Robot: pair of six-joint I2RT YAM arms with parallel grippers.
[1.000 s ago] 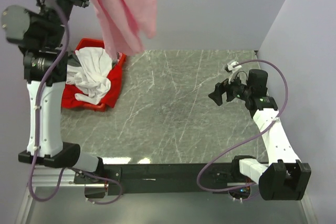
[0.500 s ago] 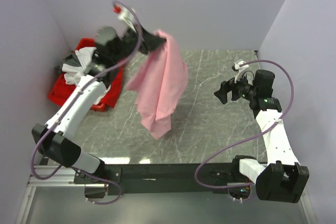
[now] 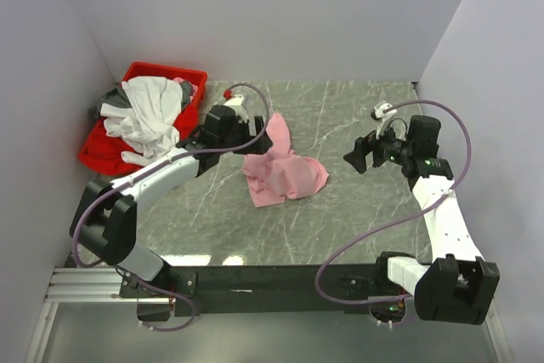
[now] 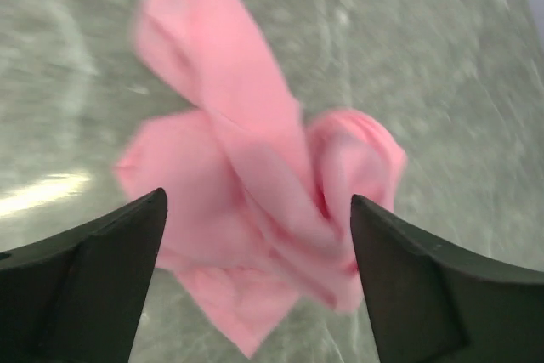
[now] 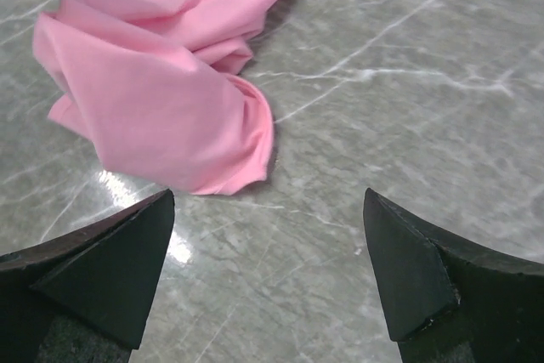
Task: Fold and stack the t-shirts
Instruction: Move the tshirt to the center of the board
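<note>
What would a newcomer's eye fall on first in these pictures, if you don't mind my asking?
The crumpled pink t-shirt lying in a heap near the middle of the grey marbled table stands out first, with the left tool open close by its left side. Next comes the red bin at the far left corner, heaped with white, dark and red shirts.

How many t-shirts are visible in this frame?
At least 4: pink t-shirt crumpled on the table; white t-shirt heaped in the red bin; dark grey and red t-shirts peeking beside it. More may be hidden there.
</note>
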